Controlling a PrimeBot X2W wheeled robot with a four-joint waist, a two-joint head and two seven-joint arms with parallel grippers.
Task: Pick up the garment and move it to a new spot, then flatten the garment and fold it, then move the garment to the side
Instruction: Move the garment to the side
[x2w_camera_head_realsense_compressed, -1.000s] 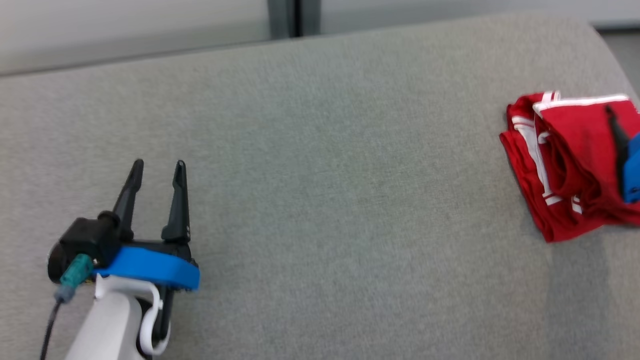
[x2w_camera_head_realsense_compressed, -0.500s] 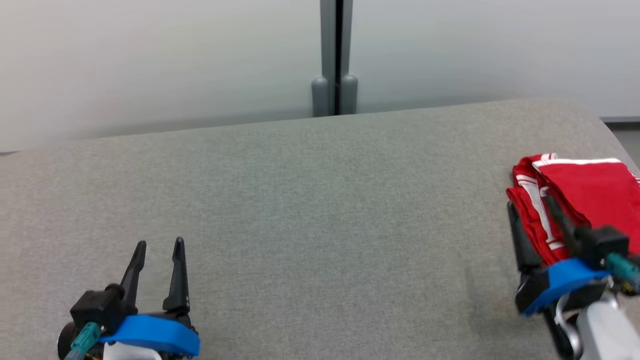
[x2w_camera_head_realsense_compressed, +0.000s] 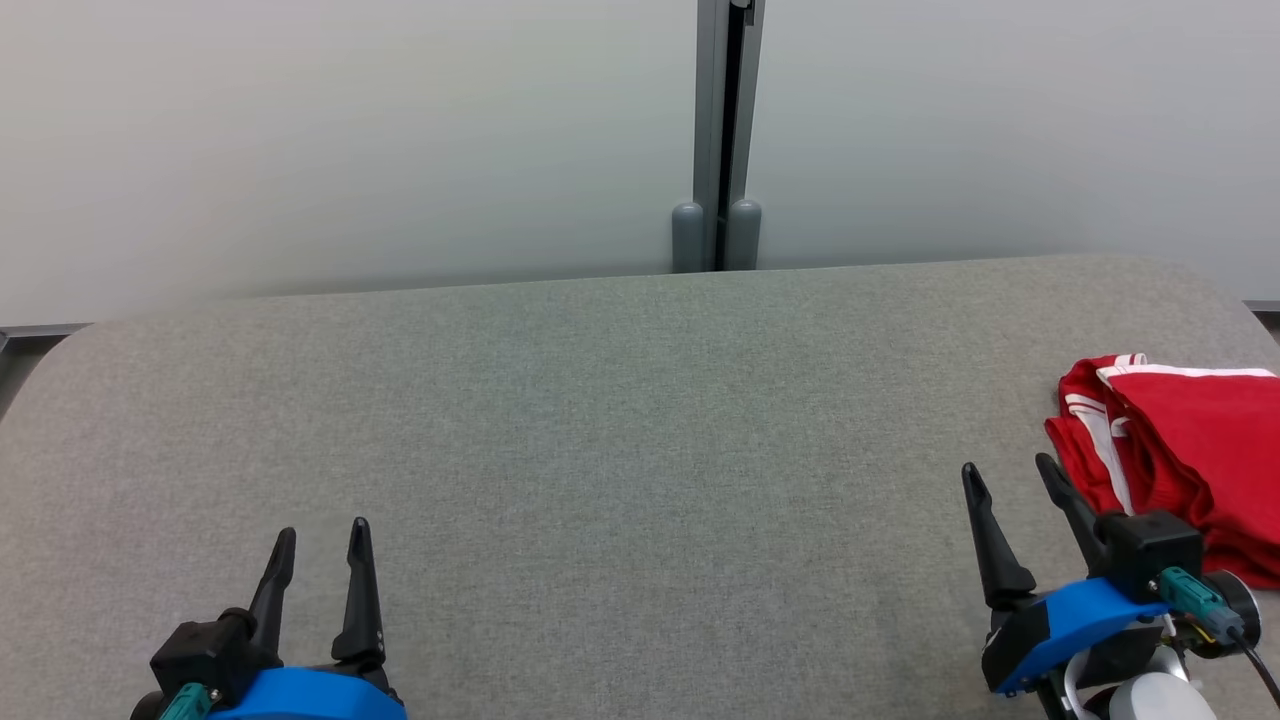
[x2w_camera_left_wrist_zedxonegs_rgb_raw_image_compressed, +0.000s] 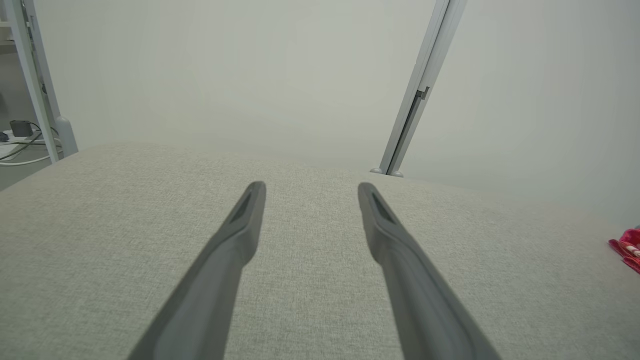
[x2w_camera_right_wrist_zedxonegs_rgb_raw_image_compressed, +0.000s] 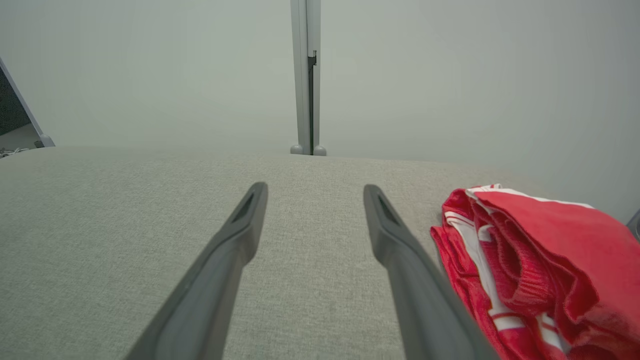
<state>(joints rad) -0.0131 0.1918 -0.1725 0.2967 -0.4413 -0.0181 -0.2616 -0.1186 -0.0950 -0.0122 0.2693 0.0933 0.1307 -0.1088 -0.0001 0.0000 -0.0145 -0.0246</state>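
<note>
Garment (x2w_camera_head_realsense_compressed: 1190, 450), red with white trim, lies bunched in loose folds at the right edge of the grey padded surface (x2w_camera_head_realsense_compressed: 620, 450) in the head view, partly cut off by the frame. The right gripper (x2w_camera_head_realsense_compressed: 1005, 466) sits just beside it on its left, fingers spread apart; one finger overlaps the cloth's edge in this view, and I cannot tell whether it touches. The left gripper (x2w_camera_head_realsense_compressed: 323, 530) is at the lower left, well apart from the garment, its fingers likewise parted. A grey post (x2w_camera_head_realsense_compressed: 722, 130) stands between pale wall panels (x2w_camera_head_realsense_compressed: 300, 150) behind the surface. In the left wrist view, the left gripper (x2w_camera_left_wrist_zedxonegs_rgb_raw_image_compressed: 311, 186) points across the surface with its fingers separated, and a sliver of the garment (x2w_camera_left_wrist_zedxonegs_rgb_raw_image_compressed: 627, 247) shows at the far right edge. In the right wrist view, the right gripper (x2w_camera_right_wrist_zedxonegs_rgb_raw_image_compressed: 315, 186) has its fingers apart above the surface, with the garment (x2w_camera_right_wrist_zedxonegs_rgb_raw_image_compressed: 540, 250) just right of the right-hand finger, its layered folds and white stripes plain.
</note>
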